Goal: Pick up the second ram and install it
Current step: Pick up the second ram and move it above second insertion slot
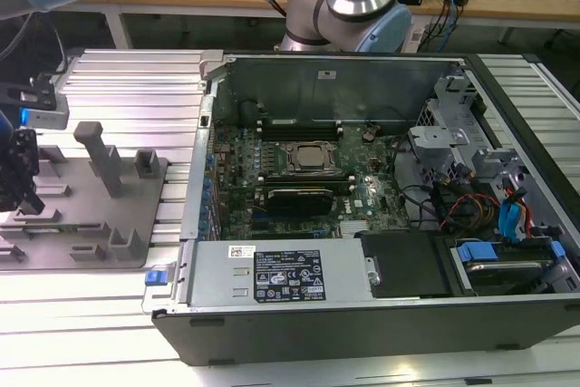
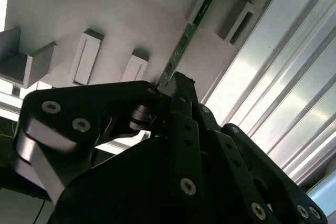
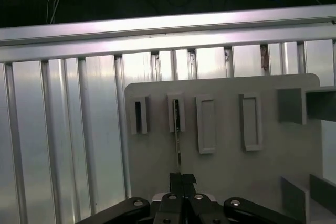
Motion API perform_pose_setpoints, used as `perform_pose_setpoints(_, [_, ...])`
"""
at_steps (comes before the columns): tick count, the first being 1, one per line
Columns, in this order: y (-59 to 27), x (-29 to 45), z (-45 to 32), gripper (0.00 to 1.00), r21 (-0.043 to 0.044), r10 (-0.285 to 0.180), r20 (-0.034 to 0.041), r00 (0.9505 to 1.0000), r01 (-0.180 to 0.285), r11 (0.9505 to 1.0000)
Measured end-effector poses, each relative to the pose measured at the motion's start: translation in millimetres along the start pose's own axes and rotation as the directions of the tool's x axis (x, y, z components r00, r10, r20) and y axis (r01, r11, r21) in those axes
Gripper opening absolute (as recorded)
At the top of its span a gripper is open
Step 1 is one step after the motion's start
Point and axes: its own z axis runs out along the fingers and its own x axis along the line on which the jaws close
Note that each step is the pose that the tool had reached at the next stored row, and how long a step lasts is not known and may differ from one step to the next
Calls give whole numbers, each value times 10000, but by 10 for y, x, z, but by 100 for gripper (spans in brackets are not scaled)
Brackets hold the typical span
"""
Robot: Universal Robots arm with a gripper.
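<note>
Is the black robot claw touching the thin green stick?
Touching. In the second wrist view, the thin green circuit-board stick runs right between the black gripper's closed fingertips.

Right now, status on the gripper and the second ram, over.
Gripper shut on second ram. Ram edge-on, far end in a slot of the grey fixture. Neighbouring slots flank it, apart.

Wrist views past tool (image 3: 182, 178), near fixture (image 3: 226, 171)

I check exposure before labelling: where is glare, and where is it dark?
Exterior view: glare whitens the table beside the fixture; the case interior is dim. Second wrist view: table ribs glare, the hand holding the ram is in shadow. First wrist view: bright band on the rail, darkness beyond.
</note>
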Motion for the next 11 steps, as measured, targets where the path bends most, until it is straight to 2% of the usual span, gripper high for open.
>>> perform_pose_setpoints(2, [3, 3, 70, 8, -1, -3, 0, 10000, 3, 10000])
perform_pose_setpoints(8, [11, 18, 134, 8, -6, -1, 0, 10000, 1, 10000])
perform_pose_setpoints(11, [10, 18, 134, 8, -7, -5, -1, 10000, 5, 10000])
